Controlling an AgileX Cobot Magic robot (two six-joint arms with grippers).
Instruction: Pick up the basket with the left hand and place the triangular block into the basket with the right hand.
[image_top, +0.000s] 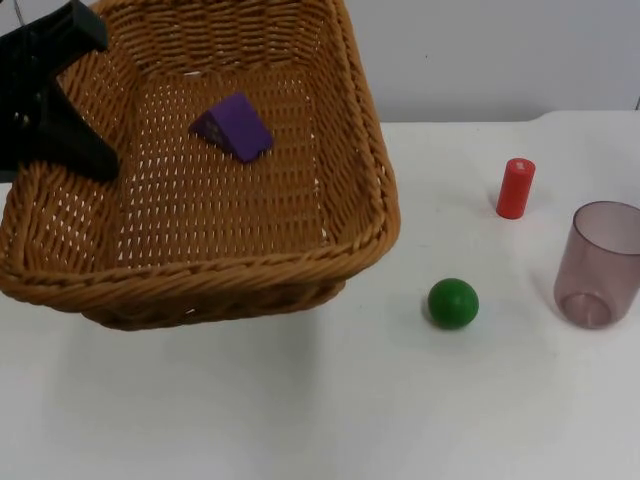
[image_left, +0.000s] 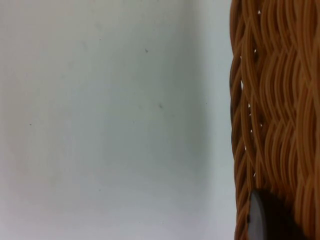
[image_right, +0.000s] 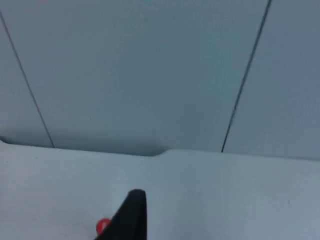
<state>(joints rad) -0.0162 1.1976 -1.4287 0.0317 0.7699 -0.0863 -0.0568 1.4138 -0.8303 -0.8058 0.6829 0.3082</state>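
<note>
With the basket (image_top: 200, 270) held off the worktop (image_top: 400, 400) by the left gripper (image_top: 45, 110), fingers clenched on its rim, the triangular block (image_top: 233, 127) lies inside. Wicker is light, stiff; rim grip suits. Right gripper (image_right: 127, 217) faces the partition wall (image_right: 150, 75); finger state: cannot tell.

triangular block (image_top: 233, 127) in basket (image_top: 340, 240), ball (image_top: 453, 303) right

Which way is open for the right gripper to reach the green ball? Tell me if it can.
Probably yes. The green ball sits alone on bare table, apart from the basket, red cylinder and cup, so from above looks free.
</note>
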